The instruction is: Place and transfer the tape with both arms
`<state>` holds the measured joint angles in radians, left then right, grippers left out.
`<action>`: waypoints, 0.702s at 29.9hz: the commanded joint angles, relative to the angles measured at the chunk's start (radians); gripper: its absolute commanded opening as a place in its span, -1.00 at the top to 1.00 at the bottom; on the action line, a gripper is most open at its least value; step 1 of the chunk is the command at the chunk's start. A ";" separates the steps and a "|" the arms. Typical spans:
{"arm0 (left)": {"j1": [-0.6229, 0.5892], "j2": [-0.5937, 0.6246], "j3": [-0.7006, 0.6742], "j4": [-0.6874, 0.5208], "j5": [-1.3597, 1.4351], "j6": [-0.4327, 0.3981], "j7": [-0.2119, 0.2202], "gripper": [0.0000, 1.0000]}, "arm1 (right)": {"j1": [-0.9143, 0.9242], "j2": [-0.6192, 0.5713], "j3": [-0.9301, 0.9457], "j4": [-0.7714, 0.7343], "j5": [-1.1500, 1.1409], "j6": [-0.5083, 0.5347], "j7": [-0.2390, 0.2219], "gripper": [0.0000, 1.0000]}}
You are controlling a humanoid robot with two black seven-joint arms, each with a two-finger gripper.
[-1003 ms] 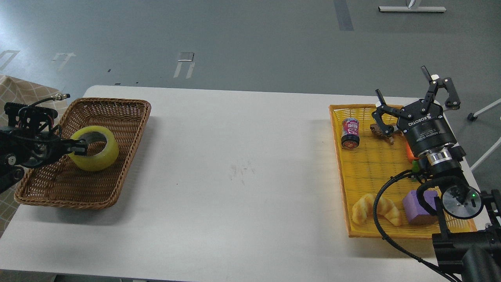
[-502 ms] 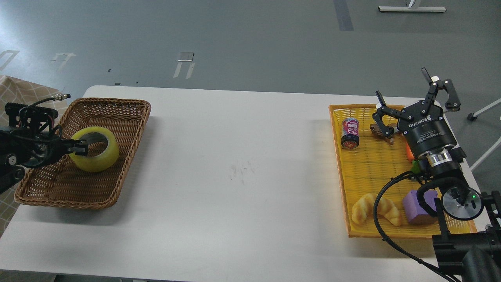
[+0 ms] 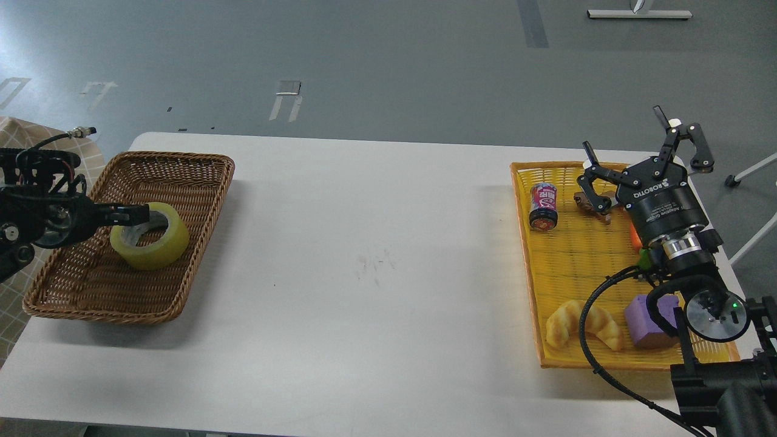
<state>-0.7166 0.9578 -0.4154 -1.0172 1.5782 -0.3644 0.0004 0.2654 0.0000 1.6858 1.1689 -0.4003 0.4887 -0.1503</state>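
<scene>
The yellow tape roll (image 3: 152, 241) lies flat in the brown wicker basket (image 3: 182, 164) at the table's left, its grey core facing up. My left gripper (image 3: 138, 212) comes in from the left and hovers over the roll's far-left rim. Its fingers show as one thin dark bar, so I cannot tell whether they hold the roll. My right gripper (image 3: 640, 152) is open with fingers spread, empty, raised over the far end of the yellow tray (image 3: 528, 267).
The yellow tray at the right holds a soda can (image 3: 543, 206), a croissant (image 3: 583, 325), a purple block (image 3: 649, 318), a small brown object (image 3: 586, 202) and an orange item partly hidden behind my right arm. The white table (image 3: 364, 255) lies between basket and tray.
My left gripper has risen and moved a little right. The tape has settled slightly lower and to the right in the basket. The right arm has barely moved.
</scene>
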 commanded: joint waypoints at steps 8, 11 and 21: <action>-0.262 0.030 -0.020 -0.004 -0.438 0.018 -0.069 -0.66 | 0.006 0.000 0.002 0.003 0.000 0.000 0.000 -1.00; -0.303 0.029 -0.028 -0.026 -0.597 0.010 -0.124 -0.66 | 0.011 0.000 0.002 0.003 0.000 0.000 -0.002 -1.00; -0.302 -0.036 -0.108 -0.057 -1.055 -0.008 -0.243 -0.95 | 0.040 0.000 0.002 0.011 -0.002 0.000 -0.006 -1.00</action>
<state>-1.0209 0.9372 -0.5103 -1.0732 0.6209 -0.3642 -0.2309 0.2990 0.0000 1.6875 1.1782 -0.4017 0.4887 -0.1545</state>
